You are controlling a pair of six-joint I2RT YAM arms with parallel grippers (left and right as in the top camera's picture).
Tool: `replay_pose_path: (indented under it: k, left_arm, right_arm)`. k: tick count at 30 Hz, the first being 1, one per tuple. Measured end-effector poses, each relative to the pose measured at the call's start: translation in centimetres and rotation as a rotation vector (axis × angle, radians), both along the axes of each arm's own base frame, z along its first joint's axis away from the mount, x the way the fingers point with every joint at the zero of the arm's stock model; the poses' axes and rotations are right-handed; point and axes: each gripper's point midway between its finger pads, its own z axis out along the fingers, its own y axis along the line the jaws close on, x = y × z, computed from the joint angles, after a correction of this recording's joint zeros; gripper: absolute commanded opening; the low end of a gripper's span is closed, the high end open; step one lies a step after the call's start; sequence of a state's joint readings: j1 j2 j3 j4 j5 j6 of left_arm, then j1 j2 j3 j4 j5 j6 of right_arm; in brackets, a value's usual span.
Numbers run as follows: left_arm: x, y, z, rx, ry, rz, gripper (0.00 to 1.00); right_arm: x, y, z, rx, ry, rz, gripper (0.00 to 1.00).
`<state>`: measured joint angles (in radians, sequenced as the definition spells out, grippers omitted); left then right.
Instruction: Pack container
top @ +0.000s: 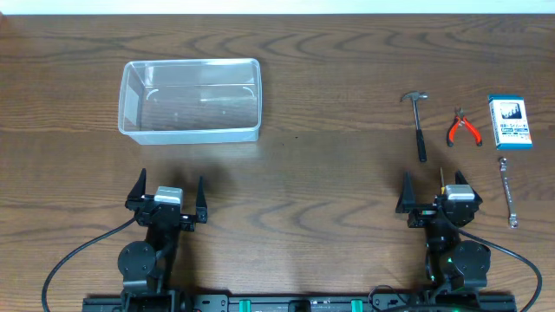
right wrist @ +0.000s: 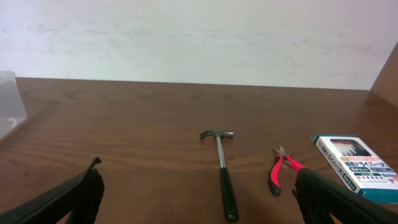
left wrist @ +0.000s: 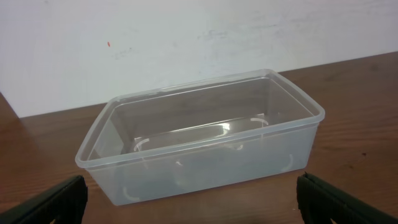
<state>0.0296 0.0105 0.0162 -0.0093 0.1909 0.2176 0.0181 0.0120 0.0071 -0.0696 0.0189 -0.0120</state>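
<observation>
The clear plastic container (top: 191, 100) stands empty at the table's back left; it fills the left wrist view (left wrist: 199, 134). My left gripper (top: 167, 192) (left wrist: 193, 202) is open and empty, in front of the container. A small hammer (top: 420, 121) (right wrist: 222, 168), red-handled pliers (top: 463, 130) (right wrist: 280, 171), a blue-and-white box (top: 509, 121) (right wrist: 357, 165) and a metal wrench (top: 507, 191) lie at the right. My right gripper (top: 436, 192) (right wrist: 199, 199) is open and empty, just in front of the hammer's handle.
The wooden table (top: 329, 104) runs back to a white wall. The container's corner shows at the left edge of the right wrist view (right wrist: 9, 99). Black cables trail from both grippers toward the front edge.
</observation>
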Motion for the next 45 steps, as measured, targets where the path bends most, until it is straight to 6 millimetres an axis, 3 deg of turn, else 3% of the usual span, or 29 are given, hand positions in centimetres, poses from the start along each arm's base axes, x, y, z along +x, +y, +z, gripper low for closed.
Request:
replay_pose_path:
  k: [39, 45]
  left_arm:
    - [0.00, 0.00, 0.00, 0.000, 0.000, 0.000, 0.98]
    - [0.00, -0.01, 0.00, 0.000, 0.000, 0.000, 0.98]
  right_arm:
    - [0.00, 0.01, 0.03, 0.002, -0.001, 0.000, 0.99]
    - [0.02, 0.48, 0.40, 0.196, -0.014, 0.015, 0.99]
